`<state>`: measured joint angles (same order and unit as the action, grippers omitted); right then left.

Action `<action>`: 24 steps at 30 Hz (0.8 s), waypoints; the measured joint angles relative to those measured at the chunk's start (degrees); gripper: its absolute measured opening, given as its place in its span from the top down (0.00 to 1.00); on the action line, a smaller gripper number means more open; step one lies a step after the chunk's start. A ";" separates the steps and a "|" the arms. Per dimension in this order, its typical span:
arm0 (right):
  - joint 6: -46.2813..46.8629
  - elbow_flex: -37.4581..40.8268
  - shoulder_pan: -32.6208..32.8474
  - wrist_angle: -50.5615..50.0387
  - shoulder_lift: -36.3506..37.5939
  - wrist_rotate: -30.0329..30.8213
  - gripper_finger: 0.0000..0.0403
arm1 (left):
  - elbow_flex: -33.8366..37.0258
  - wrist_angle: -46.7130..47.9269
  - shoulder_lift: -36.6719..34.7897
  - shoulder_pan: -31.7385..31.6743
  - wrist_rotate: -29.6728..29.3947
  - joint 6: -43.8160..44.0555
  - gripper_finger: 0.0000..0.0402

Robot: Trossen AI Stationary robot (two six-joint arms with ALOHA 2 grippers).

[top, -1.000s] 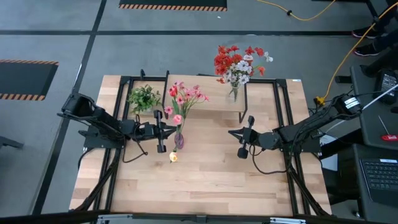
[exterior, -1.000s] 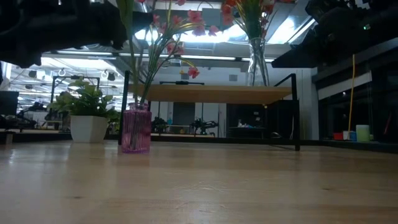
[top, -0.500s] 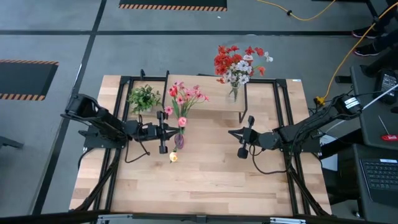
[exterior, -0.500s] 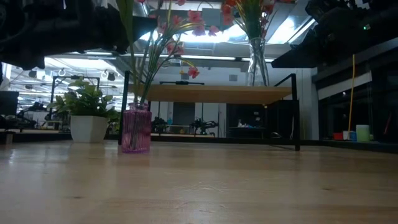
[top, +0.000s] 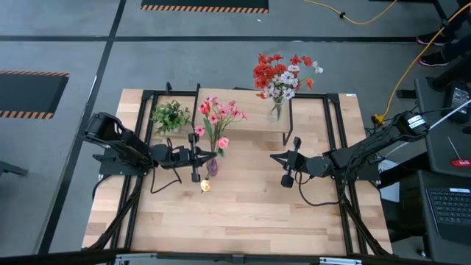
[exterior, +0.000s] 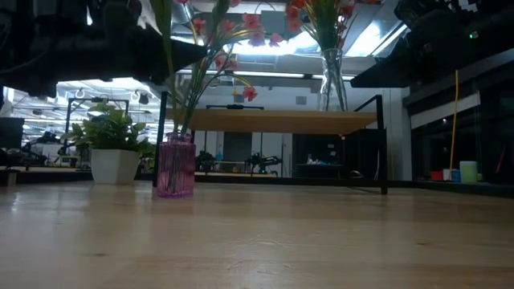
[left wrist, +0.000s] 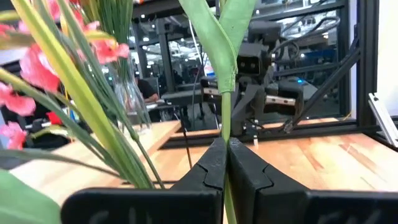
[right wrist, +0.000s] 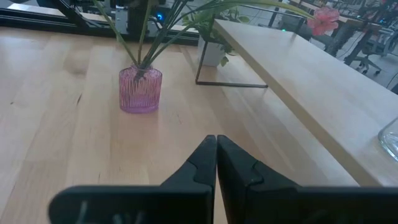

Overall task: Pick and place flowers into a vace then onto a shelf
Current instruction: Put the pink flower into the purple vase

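The left gripper [left wrist: 225,163] pinches a tulip's thin stem [left wrist: 226,118] low down — light, bendy, likely slippery — well above the pink vase [top: 212,166]; the right gripper [top: 288,170], pressed together, waits.

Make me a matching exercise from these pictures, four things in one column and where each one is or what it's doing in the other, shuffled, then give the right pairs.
Things:
1. left gripper
2. right gripper
3. pink vase
4. clear vase

Places or states:
A. standing on the shelf, full of red and white flowers
B. shut on nothing, out over the tabletop
C. shut on a green tulip stem
D. standing on the tabletop, stems in it

Pairs: 1-C, 2-B, 3-D, 4-A
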<state>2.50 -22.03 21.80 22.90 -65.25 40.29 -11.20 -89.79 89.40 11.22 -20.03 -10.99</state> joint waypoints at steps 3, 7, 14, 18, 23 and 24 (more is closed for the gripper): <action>0.00 -0.01 0.00 -0.02 0.00 0.00 0.96 | 0.02 -0.01 0.93 0.01 -0.22 0.88 0.99; 0.00 -0.01 0.00 -0.02 0.00 0.00 0.96 | 0.02 0.06 1.57 0.02 -1.53 1.03 0.99; 0.00 0.01 0.00 -0.04 0.00 0.00 0.96 | 0.02 0.13 1.55 0.02 -1.46 1.03 0.99; 0.00 0.00 0.01 -0.04 0.00 0.00 0.96 | 0.04 0.80 1.55 0.02 -1.49 1.43 0.99; 0.00 0.00 0.01 -0.04 0.00 0.00 0.96 | 0.04 3.29 1.53 0.02 -2.86 3.41 0.99; 0.00 -0.01 0.00 -0.04 0.00 0.00 0.96 | 0.04 3.76 1.53 0.02 -3.04 3.66 0.99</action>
<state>2.50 -22.04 21.80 22.85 -65.25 40.29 -11.16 -86.02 90.94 11.25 -23.07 -7.32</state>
